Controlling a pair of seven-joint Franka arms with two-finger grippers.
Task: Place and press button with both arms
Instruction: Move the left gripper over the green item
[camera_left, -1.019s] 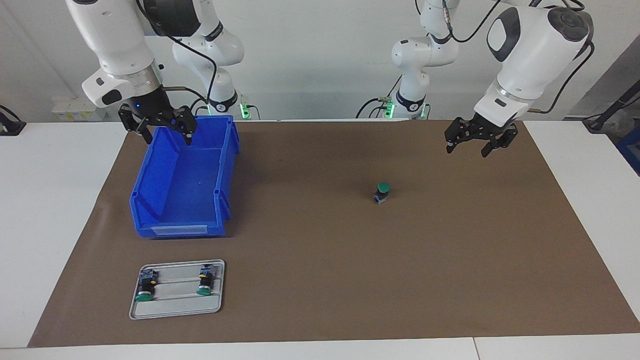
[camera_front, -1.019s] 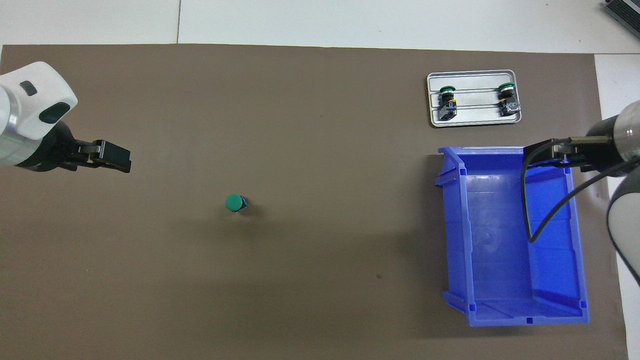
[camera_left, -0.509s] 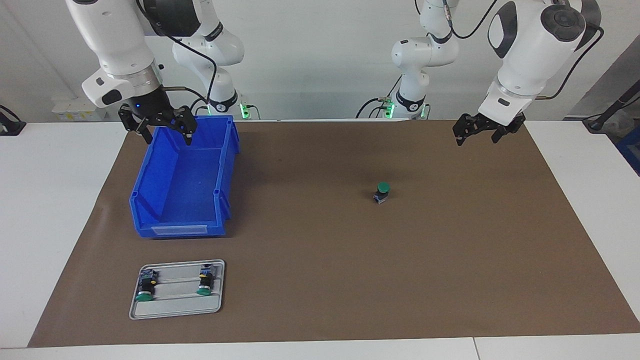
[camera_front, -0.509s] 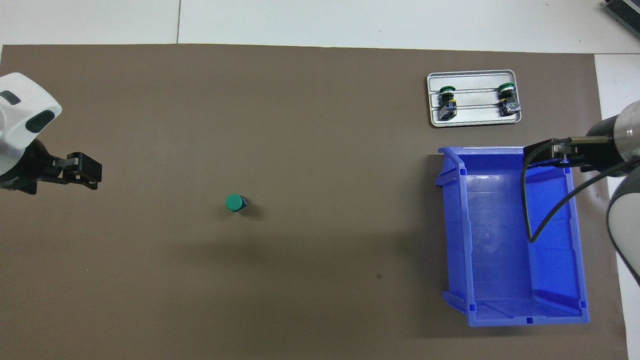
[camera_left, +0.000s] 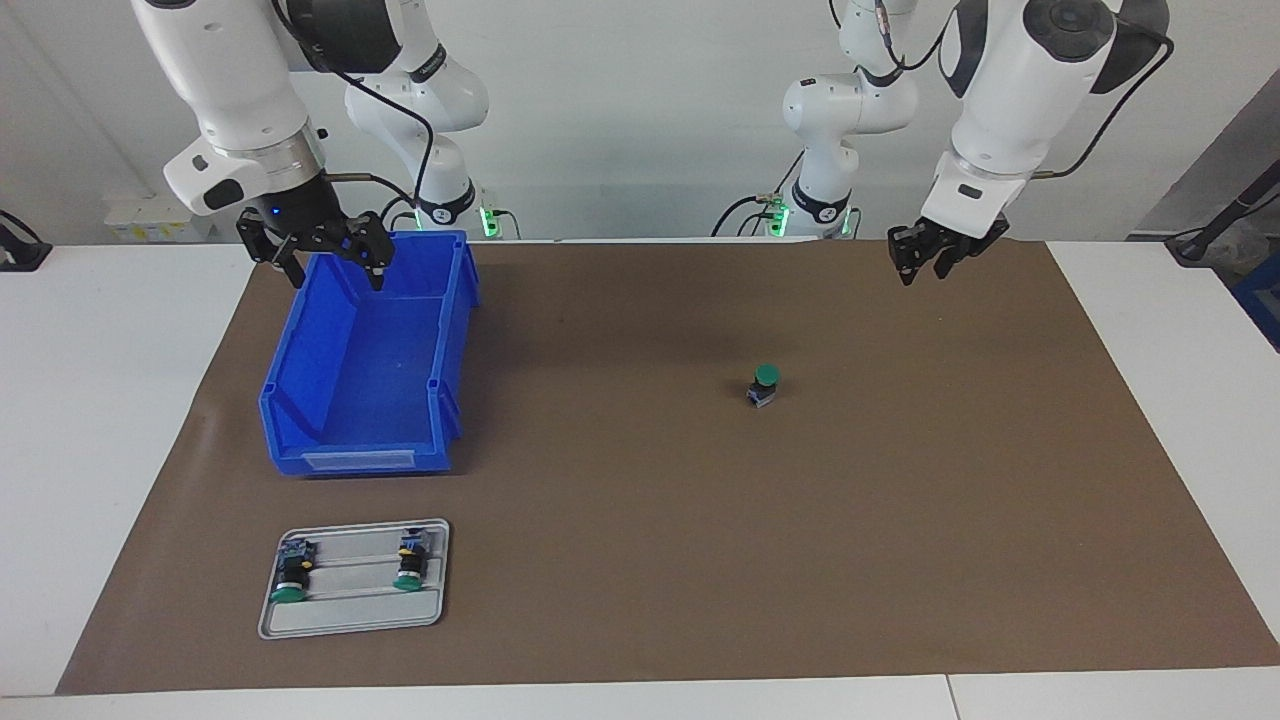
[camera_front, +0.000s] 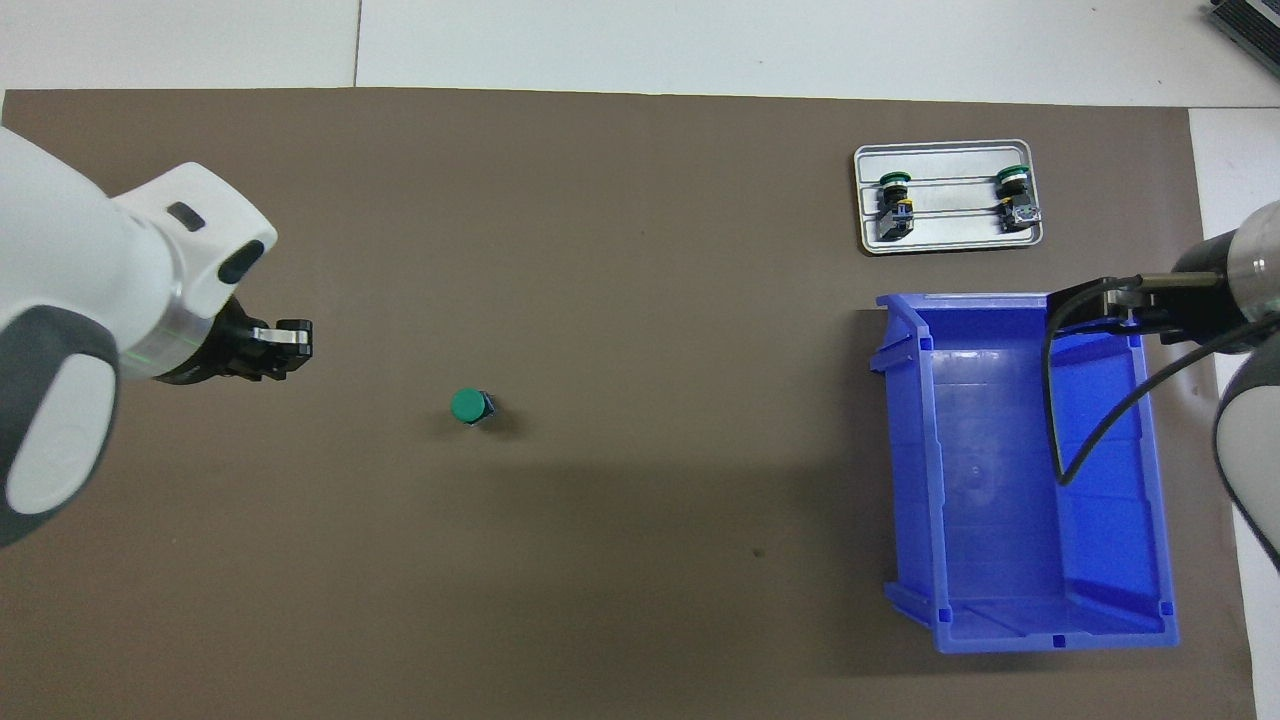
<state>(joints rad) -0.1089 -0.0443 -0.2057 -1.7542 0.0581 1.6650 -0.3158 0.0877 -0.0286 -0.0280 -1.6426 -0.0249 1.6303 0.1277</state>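
Note:
One button (camera_left: 765, 383) with a green cap stands upright on the brown mat (camera_left: 700, 520), also seen from overhead as the button (camera_front: 468, 406). My left gripper (camera_left: 920, 270) hangs in the air over the mat toward the left arm's end of the table, well apart from the button, with its fingers drawn together and nothing between them. From overhead the left gripper (camera_front: 290, 345) shows well off to the button's side. My right gripper (camera_left: 338, 275) waits open and empty over the blue bin's (camera_left: 360, 460) end nearest the tray; overhead, the right gripper (camera_front: 1090, 305) shows there too.
A grey tray (camera_left: 350, 620) farther from the robots than the bin holds two more green-capped buttons lying on their sides. The bin (camera_front: 1050, 640) and tray (camera_front: 948, 245) sit toward the right arm's end. White table borders the mat.
The left gripper has closed from open and swung inward over the mat toward the button's side. The right arm, button, bin and tray have not moved.

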